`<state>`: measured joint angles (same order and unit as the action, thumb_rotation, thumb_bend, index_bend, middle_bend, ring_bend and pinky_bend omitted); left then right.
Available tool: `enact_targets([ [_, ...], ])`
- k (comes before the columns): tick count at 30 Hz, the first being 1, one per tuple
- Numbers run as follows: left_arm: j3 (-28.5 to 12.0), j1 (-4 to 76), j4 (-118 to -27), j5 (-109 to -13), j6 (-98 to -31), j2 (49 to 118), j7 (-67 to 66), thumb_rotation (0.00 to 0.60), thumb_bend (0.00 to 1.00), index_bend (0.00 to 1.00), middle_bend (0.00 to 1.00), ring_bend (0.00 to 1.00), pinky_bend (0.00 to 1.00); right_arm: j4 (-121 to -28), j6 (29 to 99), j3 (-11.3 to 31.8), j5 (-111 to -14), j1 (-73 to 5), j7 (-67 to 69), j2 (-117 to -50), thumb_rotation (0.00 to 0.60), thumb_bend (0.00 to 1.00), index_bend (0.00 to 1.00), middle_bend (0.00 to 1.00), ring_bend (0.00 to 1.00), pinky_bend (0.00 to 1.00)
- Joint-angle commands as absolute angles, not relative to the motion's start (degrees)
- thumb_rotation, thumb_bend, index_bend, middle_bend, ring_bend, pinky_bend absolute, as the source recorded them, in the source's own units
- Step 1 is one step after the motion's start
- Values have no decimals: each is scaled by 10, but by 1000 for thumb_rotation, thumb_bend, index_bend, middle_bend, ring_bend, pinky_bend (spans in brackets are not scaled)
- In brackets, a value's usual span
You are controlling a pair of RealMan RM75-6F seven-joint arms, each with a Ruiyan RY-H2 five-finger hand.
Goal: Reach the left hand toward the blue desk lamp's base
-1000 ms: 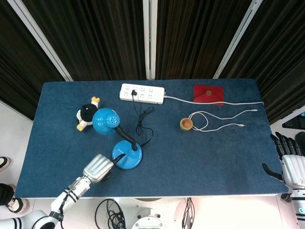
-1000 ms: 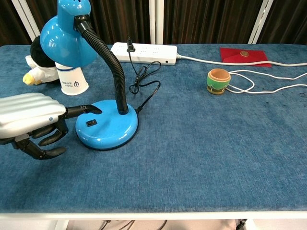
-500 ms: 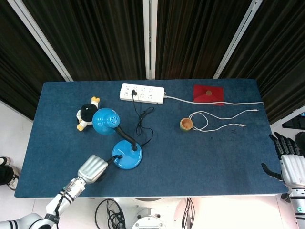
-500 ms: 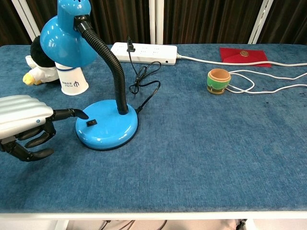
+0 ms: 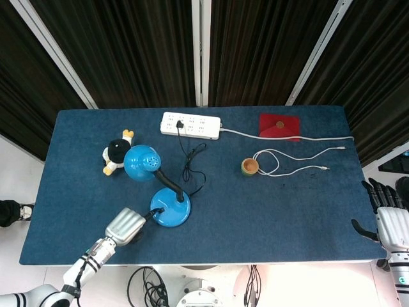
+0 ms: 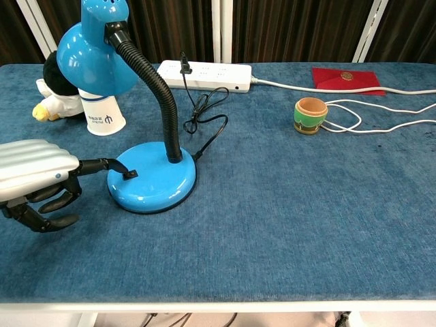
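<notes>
The blue desk lamp stands left of the table's middle, its round base [image 5: 170, 213] [image 6: 151, 184] flat on the cloth and its black gooseneck rising to the blue shade [image 5: 140, 161] [image 6: 92, 58]. My left hand [image 5: 124, 225] [image 6: 34, 174] lies just left of the base, silver back upward. One finger is stretched out and its tip [image 6: 128, 173] touches the small black switch on the base; the other fingers are curled under. My right hand [image 5: 386, 214] hovers off the table's right edge with its fingers spread and nothing in it.
A white power strip [image 5: 190, 125] [image 6: 204, 75] with the lamp's black cord lies at the back. A plush toy [image 5: 115, 153] and a paper cup [image 6: 105, 116] sit behind the shade. A small pot [image 6: 310, 114], a white cable [image 5: 294, 160] and a red envelope [image 6: 347, 78] lie right.
My left hand pulled back leftward from the base, then edged in again. Its outstretched finger has dropped from above the base top onto the switch. The right hand stayed still.
</notes>
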<state>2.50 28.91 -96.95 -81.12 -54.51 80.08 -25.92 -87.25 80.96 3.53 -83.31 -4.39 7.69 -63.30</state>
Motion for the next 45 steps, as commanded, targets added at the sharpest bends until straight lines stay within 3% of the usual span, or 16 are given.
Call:
enact_targets([
  [1,26,290,-971,-810,-545,801,-261,600,390,125,792,773,798,-871,808,35,-831,-44,78,-633,600,193,0,0,0,0],
  [7,29,292,-970,-802,-545,803,-264,600,390,164,795,775,800,-872,809,36,-831,-43,78,-633,600,193,0,0,0,0],
  [13,32,292,-967,-800,-547,805,-260,600,391,335,796,776,800,-873,807,36,-830,-44,76,-634,600,193,0,0,0,0],
  [18,31,290,-969,-814,-564,803,-249,600,390,221,797,776,800,-874,807,36,-830,-44,74,-634,600,193,0,0,0,0],
  [23,27,271,-975,-852,-628,789,-234,600,392,86,796,775,798,-876,809,36,-831,-44,75,-632,600,193,0,0,0,0],
  [28,21,224,-994,-862,-724,741,-234,600,378,85,794,774,793,-878,813,37,-832,-42,77,-629,600,193,0,0,0,0],
  [31,7,186,-1005,-836,-787,710,-228,600,238,139,772,755,768,-882,814,37,-833,-41,74,-627,600,193,0,0,0,0],
  [33,0,162,-1011,-818,-820,692,-219,600,111,185,713,685,715,-886,814,37,-833,-42,70,-625,600,193,0,0,0,0],
  [34,-4,148,-1013,-808,-840,681,-210,600,54,195,640,587,659,-889,815,38,-833,-42,66,-625,600,193,0,0,0,0],
  [35,-6,139,-1012,-800,-849,674,-202,600,17,193,501,411,550,-891,815,38,-833,-42,63,-625,600,193,0,0,0,0],
  [38,-2,120,-1018,-765,-845,640,-195,600,0,139,123,52,214,-900,817,38,-836,-43,52,-626,600,194,0,0,0,0],
  [39,0,117,-1019,-762,-840,630,-191,600,0,99,36,5,101,-904,818,37,-837,-43,47,-625,600,194,0,0,0,0],
  [41,3,110,-1001,-778,-850,622,-172,600,0,56,0,0,11,-916,817,36,-832,-41,32,-622,600,193,0,0,0,0],
  [45,2,97,-955,-819,-882,631,-132,600,0,39,0,0,0,-932,822,39,-823,-38,14,-619,600,193,0,0,0,0],
])
